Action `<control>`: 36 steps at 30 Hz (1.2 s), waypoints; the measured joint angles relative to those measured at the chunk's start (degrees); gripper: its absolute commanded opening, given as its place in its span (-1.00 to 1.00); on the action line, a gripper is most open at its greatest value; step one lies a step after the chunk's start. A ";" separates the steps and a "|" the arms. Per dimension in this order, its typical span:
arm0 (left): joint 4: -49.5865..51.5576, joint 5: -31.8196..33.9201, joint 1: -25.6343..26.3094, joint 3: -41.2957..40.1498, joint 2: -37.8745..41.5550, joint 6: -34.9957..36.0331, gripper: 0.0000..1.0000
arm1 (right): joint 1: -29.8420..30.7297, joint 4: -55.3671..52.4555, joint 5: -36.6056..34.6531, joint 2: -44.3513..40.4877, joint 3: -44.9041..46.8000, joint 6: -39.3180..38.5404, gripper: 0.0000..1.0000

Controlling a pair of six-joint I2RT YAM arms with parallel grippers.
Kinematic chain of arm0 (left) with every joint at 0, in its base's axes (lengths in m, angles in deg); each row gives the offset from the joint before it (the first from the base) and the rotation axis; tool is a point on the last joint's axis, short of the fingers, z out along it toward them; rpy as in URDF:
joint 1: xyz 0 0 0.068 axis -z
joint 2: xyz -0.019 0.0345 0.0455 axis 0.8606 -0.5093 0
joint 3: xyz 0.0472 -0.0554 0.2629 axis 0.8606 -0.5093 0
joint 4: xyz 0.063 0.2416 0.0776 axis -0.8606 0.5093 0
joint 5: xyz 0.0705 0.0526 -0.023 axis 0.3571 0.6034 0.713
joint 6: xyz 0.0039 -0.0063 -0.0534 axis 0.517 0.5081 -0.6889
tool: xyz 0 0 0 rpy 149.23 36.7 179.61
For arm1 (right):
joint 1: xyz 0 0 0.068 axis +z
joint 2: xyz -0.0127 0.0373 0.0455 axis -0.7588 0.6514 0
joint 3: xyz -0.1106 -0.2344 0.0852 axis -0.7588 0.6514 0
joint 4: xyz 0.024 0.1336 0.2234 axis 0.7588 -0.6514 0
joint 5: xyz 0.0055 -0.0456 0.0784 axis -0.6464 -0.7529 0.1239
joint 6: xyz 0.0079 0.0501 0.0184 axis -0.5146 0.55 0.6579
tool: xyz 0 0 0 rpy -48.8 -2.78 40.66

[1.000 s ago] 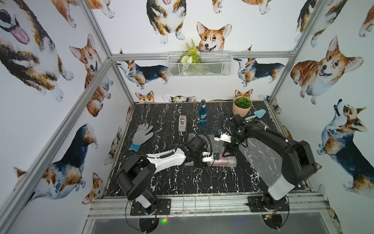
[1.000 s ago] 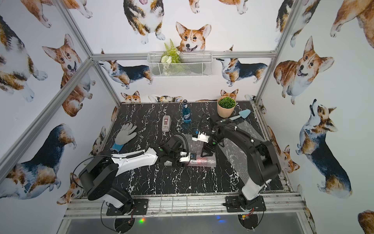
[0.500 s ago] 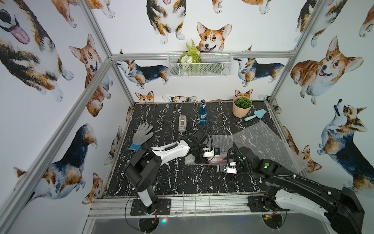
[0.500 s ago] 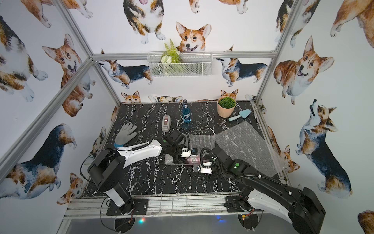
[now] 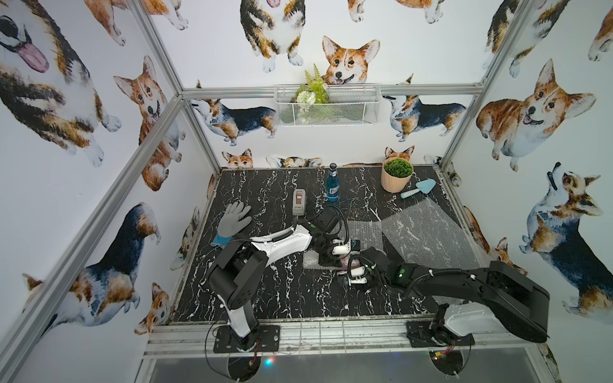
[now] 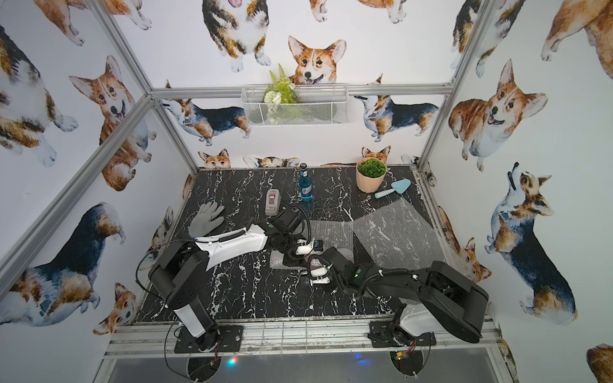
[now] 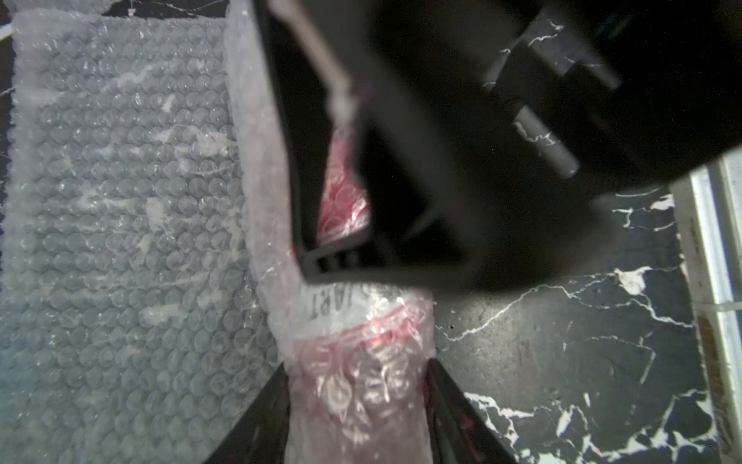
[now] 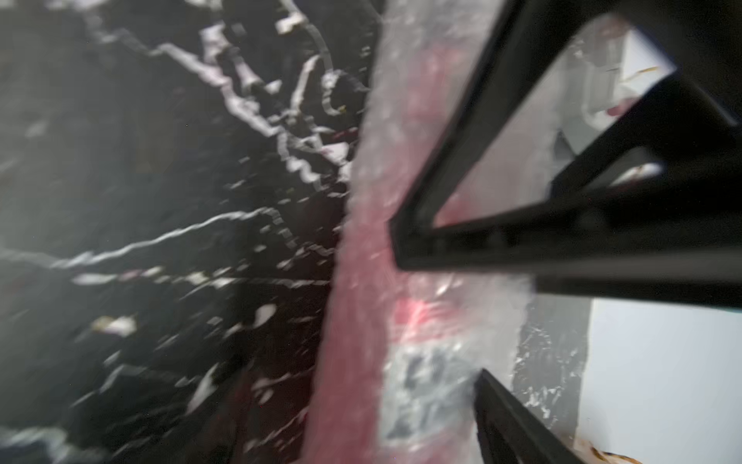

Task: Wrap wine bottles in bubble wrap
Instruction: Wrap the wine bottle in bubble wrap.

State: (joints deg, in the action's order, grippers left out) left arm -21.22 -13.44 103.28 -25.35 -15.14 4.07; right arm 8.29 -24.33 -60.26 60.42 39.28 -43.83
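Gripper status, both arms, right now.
Left gripper: closed on the red bottle, through its bubble wrap.
Right gripper: open, jaws on either side of the same bottle.

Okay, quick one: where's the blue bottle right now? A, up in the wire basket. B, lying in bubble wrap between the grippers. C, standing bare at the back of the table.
C: the blue bottle stands upright and unwrapped toward the back of the table, beside the tape dispenser.
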 measured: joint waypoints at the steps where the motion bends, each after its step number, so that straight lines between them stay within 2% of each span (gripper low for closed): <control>1: 0.17 -0.13 0.00 0.07 0.00 0.02 0.05 | 0.00 1.20 -1.38 1.27 -0.50 -0.50 0.70; 4: 0.57 -0.57 -0.17 0.17 0.00 -0.15 0.06 | 0.09 1.31 -2.91 2.86 -1.86 -1.46 0.59; 11: 2.43 -1.62 -1.25 0.61 0.07 -0.26 0.29 | -0.20 -0.87 -3.76 2.69 -2.14 -1.42 0.20; 14: 3.30 -2.75 -1.95 1.97 0.17 -0.55 0.40 | -0.66 -2.12 -3.39 2.58 -2.56 -0.94 0.10; 19: 6.29 -4.24 -4.02 3.87 2.64 -1.70 0.64 | -3.04 -7.61 0.37 1.57 -5.18 2.25 0.08; 22: 7.93 -3.63 -6.10 4.31 7.91 -3.02 0.68 | -5.38 -13.35 5.38 0.68 -7.56 4.92 0.08; 26: 10.84 2.95 -7.89 4.31 14.56 -5.20 0.71 | -8.98 -21.31 14.51 1.70 -12.87 10.08 0.09; 30: 12.92 8.79 -11.41 2.08 22.97 -8.76 0.78 | -12.22 -28.59 24.13 6.99 -20.37 15.47 0.15; 33: 13.86 8.41 -11.98 -1.11 28.48 -9.88 0.78 | -13.77 -35.41 30.69 12.00 -26.80 17.22 0.17; 36: 15.91 7.39 -12.15 -2.97 30.16 -10.67 0.76 | -14.93 -41.51 35.87 16.79 -32.24 18.08 0.13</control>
State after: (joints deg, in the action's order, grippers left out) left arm -5.31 -6.05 91.13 -28.32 15.02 -6.60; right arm -6.64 -65.84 -24.40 77.21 7.04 -25.76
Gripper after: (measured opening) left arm 0.890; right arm 0.582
